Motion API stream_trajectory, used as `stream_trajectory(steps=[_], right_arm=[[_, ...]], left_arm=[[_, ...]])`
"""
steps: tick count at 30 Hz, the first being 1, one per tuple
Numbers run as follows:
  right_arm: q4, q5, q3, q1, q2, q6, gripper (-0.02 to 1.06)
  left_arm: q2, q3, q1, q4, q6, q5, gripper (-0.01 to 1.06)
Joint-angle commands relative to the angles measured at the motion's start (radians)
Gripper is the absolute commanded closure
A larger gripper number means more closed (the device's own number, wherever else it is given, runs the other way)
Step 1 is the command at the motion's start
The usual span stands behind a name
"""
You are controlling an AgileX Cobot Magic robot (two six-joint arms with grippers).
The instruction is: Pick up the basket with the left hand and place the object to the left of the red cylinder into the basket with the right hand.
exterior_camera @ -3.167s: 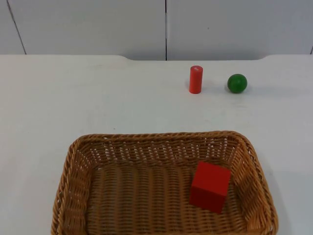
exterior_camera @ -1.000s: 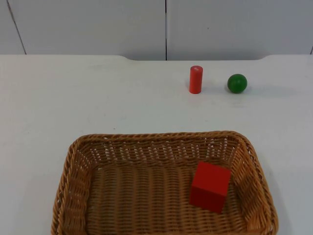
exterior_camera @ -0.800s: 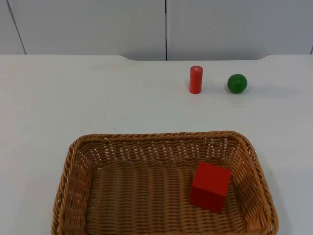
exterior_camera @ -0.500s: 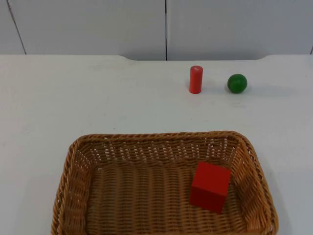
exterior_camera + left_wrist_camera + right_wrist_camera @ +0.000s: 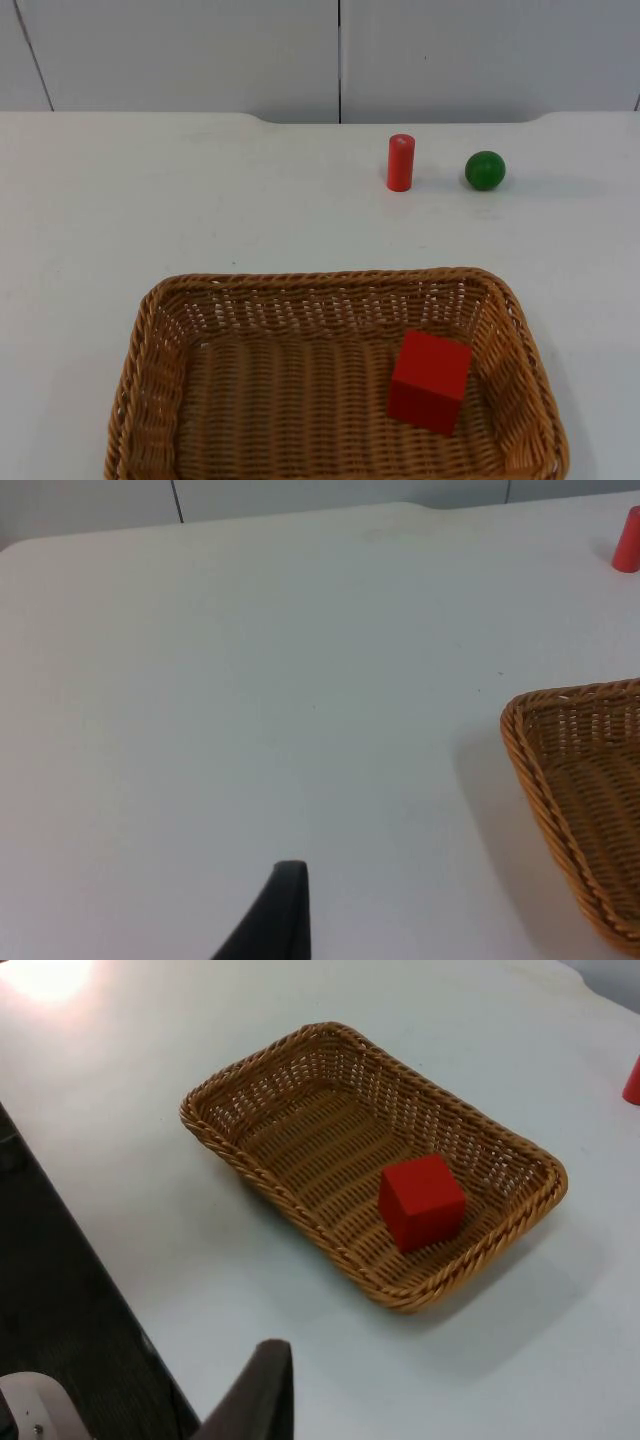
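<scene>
A brown wicker basket (image 5: 320,279) rests on the white table near its front edge. A red cube (image 5: 430,381) lies inside it toward the right end. Farther back stands an upright red cylinder (image 5: 400,162). My left gripper (image 5: 285,920) hangs above bare table, off the basket's (image 5: 575,780) left end and apart from it, with the cylinder (image 5: 627,540) far beyond. My right gripper (image 5: 262,1390) is high above the table's front edge, looking down on the basket (image 5: 260,1165), the cube (image 5: 421,1200) in it and the cylinder (image 5: 632,1080).
A green ball (image 5: 485,170) sits to the right of the cylinder. The grey partition wall (image 5: 200,50) closes the table at the back. The table's front edge (image 5: 90,1250) drops to dark floor close to the basket.
</scene>
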Motion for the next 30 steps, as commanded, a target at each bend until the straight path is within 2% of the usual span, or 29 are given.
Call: stream_trajectory(steps=[1,4,8,9,13,14,18,19,20,23,24,30], right_arm=[[0.002,-0.006,0.002,-0.002,-0.003,-0.005,-0.01],[0.002,-0.006,0.002,-0.029,-0.003,-0.005,-0.01],[0.002,-0.006,0.002,-0.154,-0.003,-0.005,-0.01],[0.002,-0.006,0.002,-0.154,-0.003,-0.005,-0.01],[0.002,-0.008,0.002,-0.323,-0.003,-0.005,-0.01],[0.002,-0.008,0.002,-0.323,-0.003,-0.005,-0.01],[0.002,-0.008,0.002,-0.486,-0.003,-0.005,-0.01],[0.002,-0.008,0.002,-0.486,-0.003,-0.005,-0.01],[0.002,-0.008,0.002,-0.548,-0.003,-0.005,-0.01],[0.002,-0.008,0.002,-0.653,-0.003,-0.005,-0.01],[0.002,-0.008,0.002,-0.653,-0.003,-0.005,-0.01],[0.002,-0.008,0.002,-0.801,-0.003,-0.005,-0.01]], left_arm=[[-0.004,0.003,-0.003,0.004,-0.008,0.003,0.00],[-0.004,0.003,-0.003,0.004,-0.008,0.003,0.00],[-0.004,0.003,-0.003,0.004,-0.008,0.003,0.00],[-0.004,0.003,-0.003,0.004,-0.008,0.003,0.00],[-0.004,0.003,-0.003,0.004,-0.008,0.003,0.00],[-0.004,0.003,-0.003,0.004,-0.008,0.003,0.00],[-0.004,0.003,-0.003,0.004,-0.008,0.003,0.00],[-0.004,0.003,-0.003,0.004,-0.008,0.003,0.00],[-0.004,0.003,-0.003,0.004,-0.008,0.003,0.00],[-0.004,0.003,-0.003,0.004,-0.008,0.003,0.00],[-0.004,0.003,-0.003,0.004,-0.008,0.003,0.00],[-0.004,0.003,-0.003,0.004,-0.008,0.003,0.00]])
